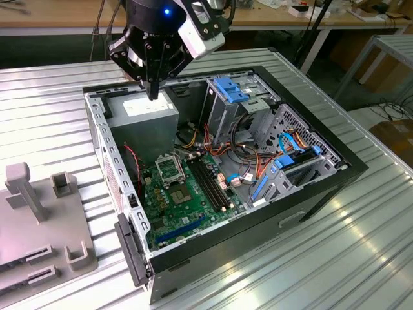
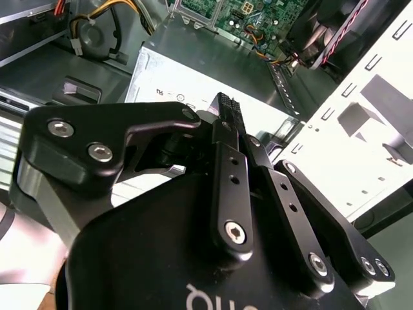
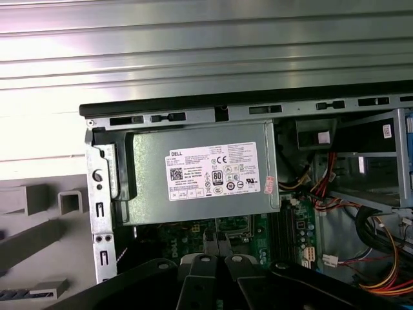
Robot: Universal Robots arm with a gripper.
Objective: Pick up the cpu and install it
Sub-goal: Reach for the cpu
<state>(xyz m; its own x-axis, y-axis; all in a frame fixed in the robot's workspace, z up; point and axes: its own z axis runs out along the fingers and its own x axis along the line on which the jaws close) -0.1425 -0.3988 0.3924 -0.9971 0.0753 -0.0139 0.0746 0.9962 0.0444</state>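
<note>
My gripper (image 1: pixel 153 93) hangs over the open computer case (image 1: pixel 322 145), just above the grey power-supply box (image 1: pixel 143 116). Its two black fingers are pressed together with nothing visible between them in both wrist views (image 2: pixel 226 110) (image 3: pixel 216 237). The cpu is out of view. The square metal socket frame (image 1: pixel 169 169) sits on the green motherboard (image 1: pixel 184 210) below the power supply, well in front of and lower than the gripper. In the first wrist view the socket frame (image 3: pixel 232 225) lies just past the fingertips.
Long black memory slots (image 1: pixel 210 184) run beside the socket. Blue drive brackets (image 1: pixel 230 89) and bundles of coloured cables (image 1: pixel 248 165) fill the case toward the exterior view's right. A grey fixture (image 1: pixel 39 219) with upright blocks stands on the ribbed metal table (image 1: pixel 361 245) at the exterior view's left.
</note>
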